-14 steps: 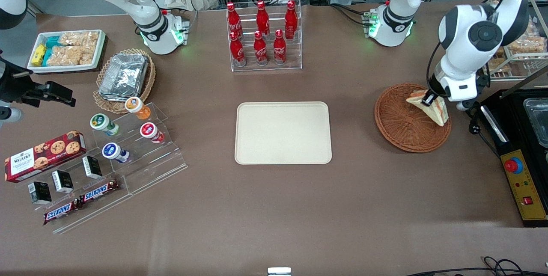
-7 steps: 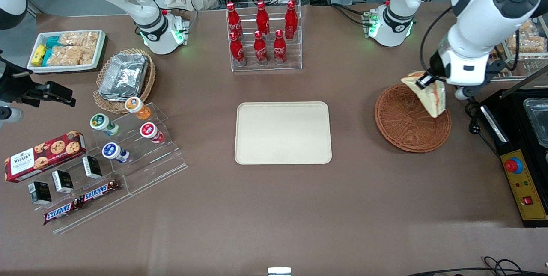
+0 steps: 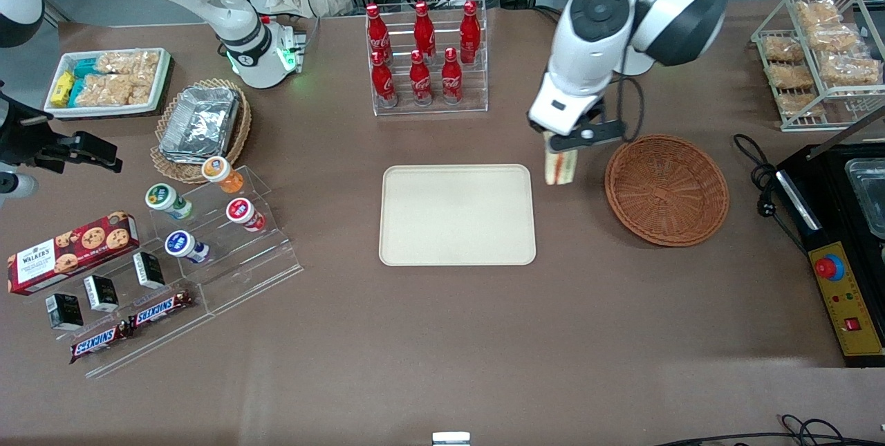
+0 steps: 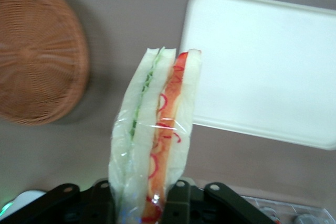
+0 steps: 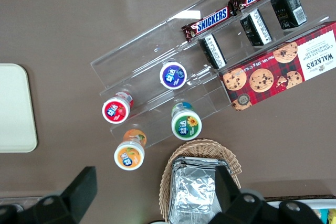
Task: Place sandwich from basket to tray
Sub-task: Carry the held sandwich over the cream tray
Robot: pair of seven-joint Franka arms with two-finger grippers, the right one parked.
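Since the earlier frame we carry the sandwich (image 3: 555, 166) out of the basket (image 3: 666, 189); our end effector (image 3: 561, 149) pinches its top corner so it hangs edge-down, just beside the tray (image 3: 457, 214) above the bench (image 3: 442, 335).

Matt brown worktop (image 3: 442, 335). A smooth, matt cream plastic tray (image 3: 457, 215) lies near a rough, reddish-brown woven wicker basket (image 3: 666, 189). Above the gap between them, the left arm's black plastic hand (image 3: 561, 144) grips the sandwich (image 4: 155, 135), soft pale bread under glossy clear film.
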